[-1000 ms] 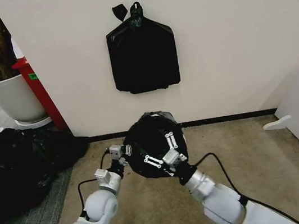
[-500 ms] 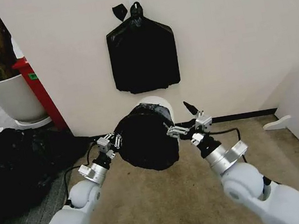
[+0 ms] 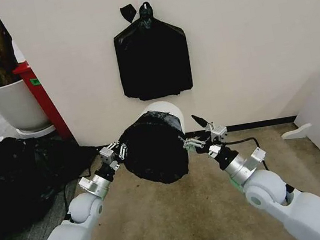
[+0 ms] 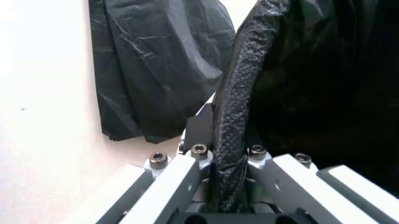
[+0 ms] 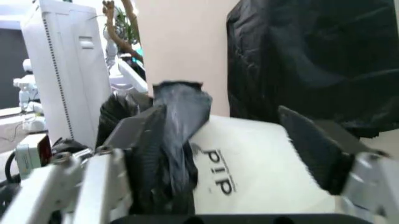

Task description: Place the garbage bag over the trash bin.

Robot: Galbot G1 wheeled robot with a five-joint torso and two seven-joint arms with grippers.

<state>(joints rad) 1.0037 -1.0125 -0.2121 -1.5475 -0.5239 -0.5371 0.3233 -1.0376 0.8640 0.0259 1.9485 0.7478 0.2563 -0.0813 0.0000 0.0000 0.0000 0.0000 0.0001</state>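
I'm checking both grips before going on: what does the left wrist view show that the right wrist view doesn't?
Only the left wrist view shows the left gripper shut on a twisted strip of the garbage bag, the bag's dark bulk beside it.

Only the right wrist view shows the trash bin, its cream wall printed with letters, lying between the open fingers of the right gripper, one of which has a fold of bag draped on it, plus a white cabinet.

Both share the bundle of black bags hanging on the wall.
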